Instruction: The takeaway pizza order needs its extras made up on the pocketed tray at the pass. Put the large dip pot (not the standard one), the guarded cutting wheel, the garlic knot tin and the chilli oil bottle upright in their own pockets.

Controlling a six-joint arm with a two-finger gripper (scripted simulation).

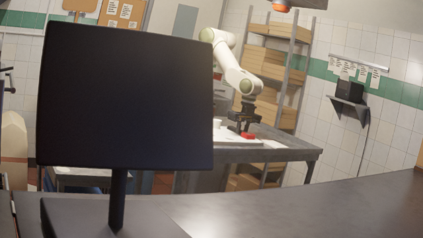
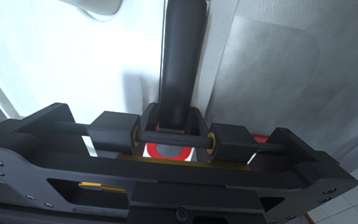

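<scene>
The guarded cutting wheel has a red guard and a long black handle. It is low over the right end of the white pocketed tray on the steel table. My gripper is closed on the wheel, with its fingers on either side of the handle near the red guard. A small white pot stands at the tray's far left. The large black screen hides the tray's left part.
The tray's right edge lies just under the wheel, with a flat pale sheet on the grey table beside it. Shelves of pizza boxes stand behind the arm. A black screen blocks the left of the scene.
</scene>
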